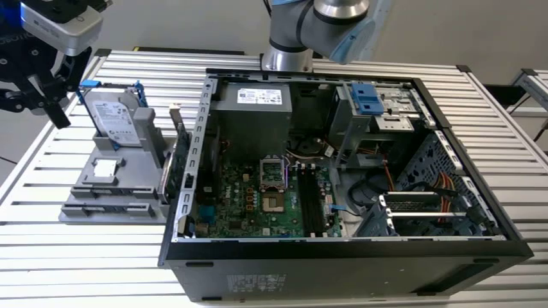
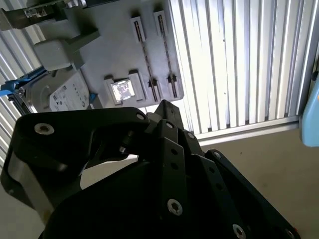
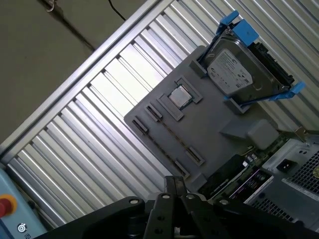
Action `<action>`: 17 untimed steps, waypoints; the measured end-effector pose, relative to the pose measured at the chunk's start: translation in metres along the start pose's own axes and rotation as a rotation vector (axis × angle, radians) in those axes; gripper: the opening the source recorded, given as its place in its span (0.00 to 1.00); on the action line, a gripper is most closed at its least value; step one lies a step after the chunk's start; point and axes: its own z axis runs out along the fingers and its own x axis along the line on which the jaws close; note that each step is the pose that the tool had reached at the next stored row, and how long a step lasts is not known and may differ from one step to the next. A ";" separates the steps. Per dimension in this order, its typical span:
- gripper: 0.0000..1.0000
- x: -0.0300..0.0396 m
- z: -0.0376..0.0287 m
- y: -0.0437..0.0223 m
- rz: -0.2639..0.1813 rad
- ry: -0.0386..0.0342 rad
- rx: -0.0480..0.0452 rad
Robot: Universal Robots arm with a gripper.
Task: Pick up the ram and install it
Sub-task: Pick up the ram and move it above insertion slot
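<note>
My gripper (image 1: pixel 56 115) hangs at the exterior view's left, above the table's edge and just off the grey fixture (image 1: pixel 86 212). In both wrist views its black fingers (image 2: pixel 164 105) meet at the tips (image 3: pixel 174 180) with nothing between them. A thin dark strip that looks like the ram (image 3: pixel 172 139) stands on edge between small clips in the fixture (image 2: pixel 147 62), apart from the gripper. The open computer case (image 1: pixel 342 250) lies at the centre, its motherboard (image 1: pixel 248 199) and long black memory slots (image 1: pixel 308 199) exposed.
A silver hard drive (image 1: pixel 115 115) with blue rails stands upright at the back of the fixture. A small square chip (image 1: pixel 104 168) sits in the fixture's middle. An expansion card (image 1: pixel 177 157) stands between fixture and case. The arm's base (image 1: pixel 287 38) rises behind the case.
</note>
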 end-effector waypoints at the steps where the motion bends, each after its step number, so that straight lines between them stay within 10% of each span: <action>1: 0.00 0.0000 0.0000 0.0000 -0.003 0.0002 0.0000; 17: 0.00 0.0001 -0.0001 0.0001 -0.155 0.0076 0.0011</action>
